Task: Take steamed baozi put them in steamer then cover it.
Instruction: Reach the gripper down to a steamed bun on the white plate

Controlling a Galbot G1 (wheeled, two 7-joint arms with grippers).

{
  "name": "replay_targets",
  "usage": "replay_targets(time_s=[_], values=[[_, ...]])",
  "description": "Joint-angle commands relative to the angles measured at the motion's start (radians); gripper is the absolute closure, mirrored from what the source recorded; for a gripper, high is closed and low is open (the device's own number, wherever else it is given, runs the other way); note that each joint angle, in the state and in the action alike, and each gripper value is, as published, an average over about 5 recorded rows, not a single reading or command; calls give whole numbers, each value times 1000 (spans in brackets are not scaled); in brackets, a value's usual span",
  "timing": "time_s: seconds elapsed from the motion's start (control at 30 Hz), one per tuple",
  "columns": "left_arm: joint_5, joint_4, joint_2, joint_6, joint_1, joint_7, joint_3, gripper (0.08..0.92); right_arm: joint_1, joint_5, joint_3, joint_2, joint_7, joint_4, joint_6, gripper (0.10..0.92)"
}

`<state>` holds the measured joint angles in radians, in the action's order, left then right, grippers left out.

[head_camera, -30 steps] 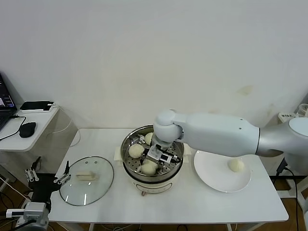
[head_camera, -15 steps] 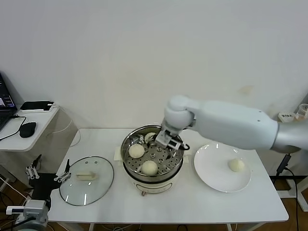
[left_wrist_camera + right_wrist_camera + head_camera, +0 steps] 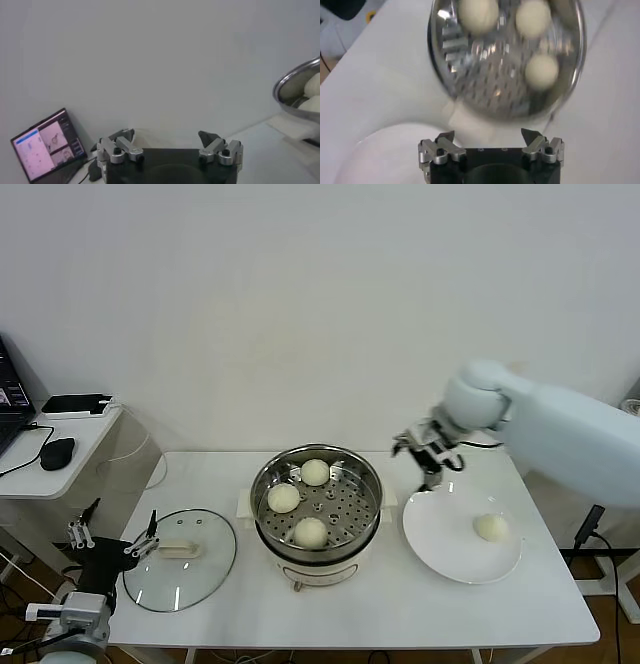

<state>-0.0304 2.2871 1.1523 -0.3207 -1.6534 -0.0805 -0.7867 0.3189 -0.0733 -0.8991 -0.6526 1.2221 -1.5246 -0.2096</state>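
Right gripper [image 3: 432,452], wide open and empty, hangs nearest the last small round cream-white bun [image 3: 490,527] on the flat white plate [image 3: 437,556]

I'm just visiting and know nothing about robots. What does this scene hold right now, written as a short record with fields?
buns in steamer: three steamed baozi on the perforated tray
steamer: steel pot on a cream base, uncovered
bun left on plate: one, on the white plate
cover: glass lid lying flat on the table, on the steamer's left
right gripper: open and empty, in the air between steamer and plate
left gripper: open and empty, held high by the table's left edge
side table: laptop and mouse
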Motion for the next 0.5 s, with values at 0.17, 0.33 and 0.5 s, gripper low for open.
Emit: replay_targets(time_s=[0.17, 0.33, 0.5], values=[[-2, 6, -12, -5, -2, -1, 9, 177, -482, -172, 461, 176, 67, 171, 128, 203], [-5, 9, -9, -4, -16, -1, 4, 177, -593, -282, 582, 109, 62, 267, 167, 203], [-7, 9, -5, -4, -24, -1, -2, 177, -618, -362, 636, 18, 46, 375, 195, 203]])
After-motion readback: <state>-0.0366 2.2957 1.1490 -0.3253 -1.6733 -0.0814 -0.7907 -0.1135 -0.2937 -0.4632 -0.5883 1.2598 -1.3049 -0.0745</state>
